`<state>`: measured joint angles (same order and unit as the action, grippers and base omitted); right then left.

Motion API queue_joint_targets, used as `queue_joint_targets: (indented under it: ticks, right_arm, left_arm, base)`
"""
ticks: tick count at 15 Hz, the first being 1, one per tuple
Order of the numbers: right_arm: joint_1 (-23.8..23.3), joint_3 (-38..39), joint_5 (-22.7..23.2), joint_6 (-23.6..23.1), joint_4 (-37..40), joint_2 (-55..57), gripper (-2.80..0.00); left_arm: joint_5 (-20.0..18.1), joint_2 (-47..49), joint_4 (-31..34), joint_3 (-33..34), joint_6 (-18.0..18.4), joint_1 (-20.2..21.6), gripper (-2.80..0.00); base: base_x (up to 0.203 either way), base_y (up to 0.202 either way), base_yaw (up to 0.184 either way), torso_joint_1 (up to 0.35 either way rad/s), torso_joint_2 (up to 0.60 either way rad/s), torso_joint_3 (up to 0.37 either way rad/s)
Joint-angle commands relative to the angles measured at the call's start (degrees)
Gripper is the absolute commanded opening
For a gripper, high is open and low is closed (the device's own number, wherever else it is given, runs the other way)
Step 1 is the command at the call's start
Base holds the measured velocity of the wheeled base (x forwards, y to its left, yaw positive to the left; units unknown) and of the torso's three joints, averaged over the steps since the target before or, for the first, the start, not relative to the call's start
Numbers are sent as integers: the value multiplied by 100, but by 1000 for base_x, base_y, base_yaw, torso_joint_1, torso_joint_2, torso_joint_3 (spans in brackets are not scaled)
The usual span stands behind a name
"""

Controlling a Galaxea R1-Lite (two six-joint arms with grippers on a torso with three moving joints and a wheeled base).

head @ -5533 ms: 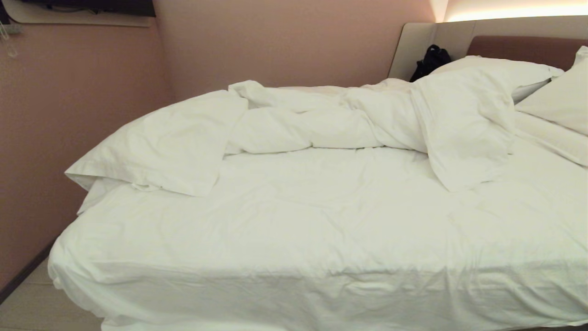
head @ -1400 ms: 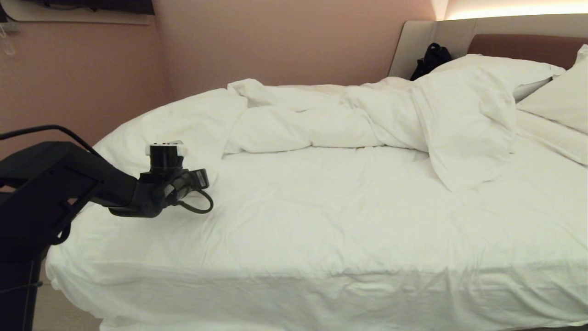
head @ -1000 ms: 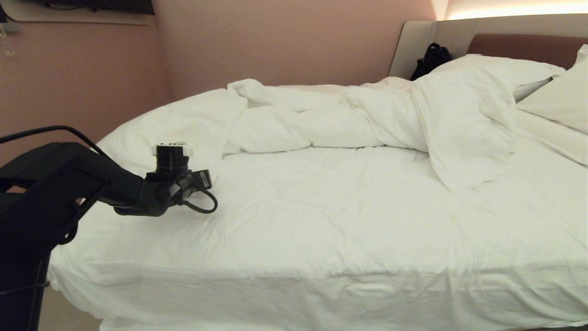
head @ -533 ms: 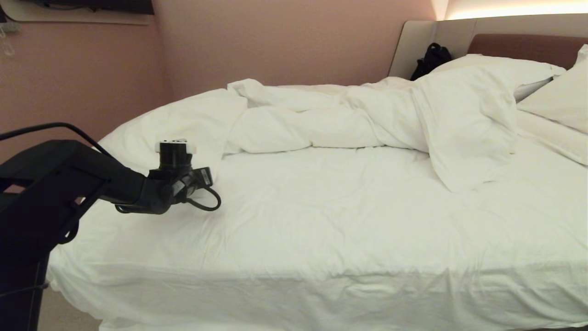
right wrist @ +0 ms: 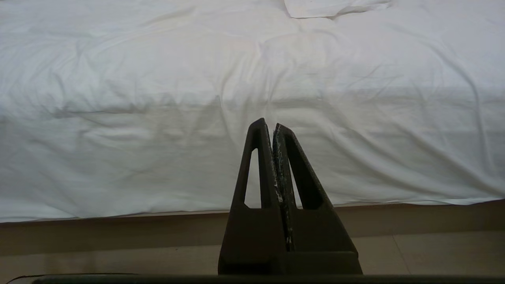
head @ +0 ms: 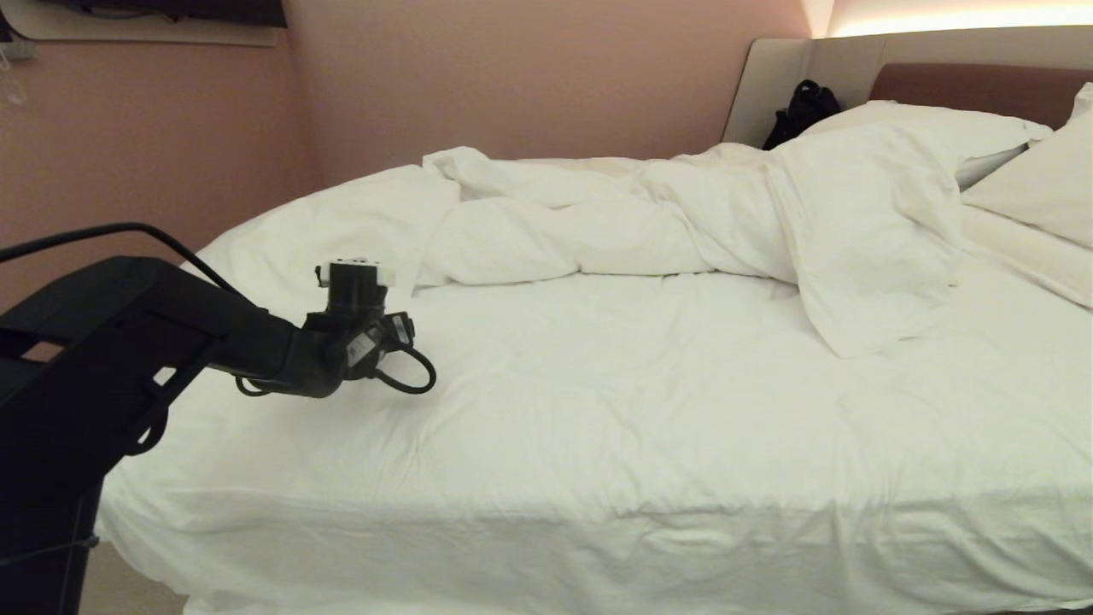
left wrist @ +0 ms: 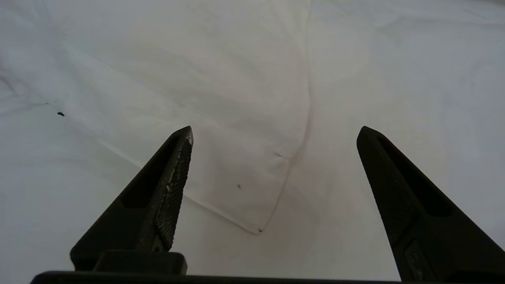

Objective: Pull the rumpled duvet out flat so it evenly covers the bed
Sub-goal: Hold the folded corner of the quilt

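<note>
Pink-beige walls close in the bed (head: 973, 85), whose brown headboard stands at the far right. The duvet (head: 598, 222) lies bunched in a long ridge across the far half of the mattress, with 1 flap folded over at the left and another drooping toward the near right beside the pillows (head: 1033, 188). A dark bag (head: 801, 109) sits in the far corner by the headboard. The left pincer (left wrist: 274, 173) hangs over the left part of the bed, above a folded duvet corner, its 2 fingers (left wrist: 173, 185) spread wide with nothing between them. The right pincer (right wrist: 273, 130) is low at the near side of the bed above the floor (right wrist: 118, 252), fingers pressed together, empty.
</note>
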<state>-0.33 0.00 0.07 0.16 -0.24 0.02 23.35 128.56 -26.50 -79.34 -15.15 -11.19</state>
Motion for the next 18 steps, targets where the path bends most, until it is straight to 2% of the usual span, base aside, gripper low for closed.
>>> queue_joint_targets:
  ticks: [1, 6, 8, 12, 18]
  right_arm:
    - [-2, 0, 1, 2, -2, -2, -280]
    - [-2, 0, 1, 2, -2, -2, -280]
    - [-2, 0, 1, 2, -2, -2, -280]
    - [-2, 0, 1, 2, -2, -2, -280]
    - [-2, 0, 1, 2, -2, -2, -280]
  left_arm:
    - [134, 11, 22, -55, -32, -50, 0]
    - [287, 179, 92, -265, -100, -42, 0]
    - [524, 257, 93, -362, -160, -6, 0]
    - [539, 301, 127, -372, -243, 2, 0]
    - [565, 504, 198, -628, -285, 256, 0]
  base:
    - [0, 0, 0, 0, 0, 0]
    - [0, 0, 0, 0, 0, 0]
    - [0, 0, 0, 0, 0, 0]
    - [0, 0, 0, 0, 0, 0]
    - [0, 0, 0, 0, 0, 0]
